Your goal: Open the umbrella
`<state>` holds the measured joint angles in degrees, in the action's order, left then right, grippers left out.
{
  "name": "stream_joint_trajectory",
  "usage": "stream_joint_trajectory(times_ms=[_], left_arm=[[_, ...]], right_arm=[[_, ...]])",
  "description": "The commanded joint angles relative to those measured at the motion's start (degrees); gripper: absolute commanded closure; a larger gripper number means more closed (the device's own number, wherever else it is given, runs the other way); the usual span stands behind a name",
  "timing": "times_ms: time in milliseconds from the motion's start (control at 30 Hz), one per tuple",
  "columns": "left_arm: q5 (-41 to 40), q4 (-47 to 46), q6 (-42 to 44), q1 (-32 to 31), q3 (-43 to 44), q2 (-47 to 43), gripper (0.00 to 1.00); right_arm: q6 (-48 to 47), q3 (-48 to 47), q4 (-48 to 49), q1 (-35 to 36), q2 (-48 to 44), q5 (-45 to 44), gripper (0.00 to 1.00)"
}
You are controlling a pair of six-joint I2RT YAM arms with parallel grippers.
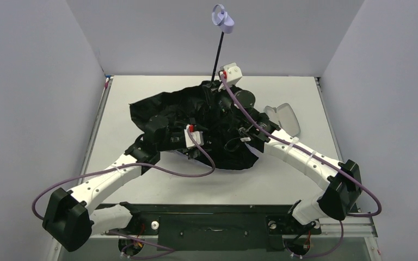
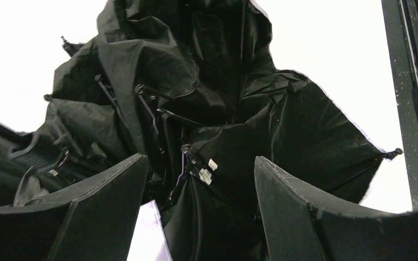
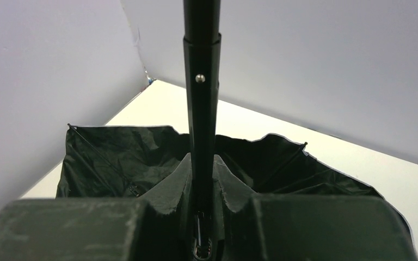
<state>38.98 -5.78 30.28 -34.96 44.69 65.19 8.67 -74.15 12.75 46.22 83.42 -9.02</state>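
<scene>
The umbrella [image 1: 158, 109] lies upside down on the table, its crumpled black underside facing up. Its thin black shaft [image 1: 218, 54] rises from the middle to the lavender knob handle [image 1: 223, 19]. My right gripper [image 3: 202, 159] is shut on the shaft [image 3: 201, 98] just above the canopy. My left gripper [image 2: 200, 159] stands open at the canopy's near side. Both fingers [image 2: 114, 185] are spread wide, and black folds and ribs [image 2: 196, 109] lie between and beyond them. A strip of lavender fabric [image 2: 147, 234] shows low between the fingers.
A pale green oblong case [image 1: 284, 117] lies on the white table [image 1: 305, 92] right of the umbrella, beside the right arm. Grey walls close in the table on three sides. A black frame rail [image 1: 212, 209] runs along the near edge.
</scene>
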Motion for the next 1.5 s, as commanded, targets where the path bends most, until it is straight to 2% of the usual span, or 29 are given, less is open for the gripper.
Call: stream_joint_trajectory(times_ms=[0, 67, 100, 133, 167, 233, 333, 467, 667, 700, 733, 767, 867, 933, 1000, 1033, 1100, 1167, 1200, 1267, 1333, 1467], left_arm=[[1.62, -2.69, 3.97, -1.87, 3.17, 4.13, 0.33], [3.18, 1.21, 6.39, -2.13, 3.45, 5.82, 0.46], [3.46, 6.44, 9.60, -2.09, 3.38, 6.16, 0.56], [3.53, 9.32, 11.72, -1.98, 2.92, 6.12, 0.62], [3.41, 13.98, 14.93, -1.65, 2.28, 5.29, 0.74], [4.09, 19.06, 17.71, -0.24, -1.54, 2.63, 0.89], [4.52, 25.75, 22.27, 1.68, -5.48, -2.93, 1.00], [2.59, 38.05, 36.24, 1.91, -10.56, -9.25, 1.00], [0.87, 48.27, 48.11, 2.02, -12.08, -10.40, 1.00], [0.49, 49.13, 49.30, 2.01, -12.03, -10.46, 0.99], [0.27, 50.06, 50.41, 2.00, -12.00, -10.77, 0.93], [0.08, 49.81, 49.92, 2.05, -12.00, -10.95, 0.87], [-0.05, 44.89, 41.37, 2.48, -11.29, -11.49, 0.80], [0.51, 39.60, 34.42, 3.45, -10.46, -10.94, 0.71], [2.57, 36.01, 29.35, 5.28, -9.01, -9.80, 0.59], [3.15, 35.71, 28.32, 6.45, -8.30, -9.33, 0.49], [4.47, 38.24, 28.60, 7.72, -6.43, -8.03, 0.43], [5.07, 41.27, 30.43, 8.52, -5.14, -7.43, 0.38], [5.49, 42.03, 30.75, 9.17, -4.76, -7.70, 0.37], [6.21, 43.00, 30.42, 10.15, -4.44, -9.01, 0.36], [6.77, 41.11, 26.05, 11.31, -4.28, -11.13, 0.36], [7.43, 28.98, 8.28, 14.10, -4.93, -14.86, 0.35]], right_arm=[[1.92, -4.09, 5.44, 0.04, -1.43, 1.98, 1.00], [2.17, -5.15, 5.13, -1.08, -1.11, 3.94, 1.00], [2.20, -5.62, 4.93, -1.63, -0.88, 4.68, 1.00], [2.14, -6.48, 4.65, -2.88, -0.84, 5.95, 1.00], [2.05, -6.90, 4.52, -3.59, -0.72, 6.74, 1.00], [1.39, -8.39, 4.03, -5.67, -0.54, 9.21, 1.00], [0.27, -9.45, 3.29, -8.99, -0.32, 12.73, 1.00], [0.79, -10.58, 3.69, -12.32, 1.24, 16.65, 1.00], [2.41, -13.22, 6.23, -13.75, 4.32, 18.81, 1.00], [2.74, -13.17, 6.36, -13.68, 4.57, 19.24, 1.00], [2.75, -12.70, 6.43, -13.61, 4.78, 19.67, 1.00], [2.56, -12.43, 6.10, -13.56, 4.94, 21.50, 1.00], [0.86, -11.26, 0.56, -13.45, 5.51, 27.42, 1.00], [-1.27, -10.02, -4.22, -13.63, 5.22, 33.63, 0.91], [-4.18, -7.64, -8.64, -13.96, 3.71, 39.05, 0.78], [-6.93, -6.78, -10.13, -13.96, 2.41, 39.72, 0.66], [-12.54, -4.58, -16.96, -13.99, 0.77, 41.09, 0.52], [-19.17, -2.84, -25.09, -14.06, -0.79, 41.57, 0.44], [-23.46, -1.52, -29.88, -14.10, -1.41, 41.28, 0.44], [-29.09, 0.98, -35.97, -14.22, -3.38, 39.86, 0.55], [-32.70, 3.54, -40.28, -14.39, -5.85, 38.84, 0.58], [-37.25, 9.92, -43.10, -12.61, -11.11, 37.32, 0.65]])
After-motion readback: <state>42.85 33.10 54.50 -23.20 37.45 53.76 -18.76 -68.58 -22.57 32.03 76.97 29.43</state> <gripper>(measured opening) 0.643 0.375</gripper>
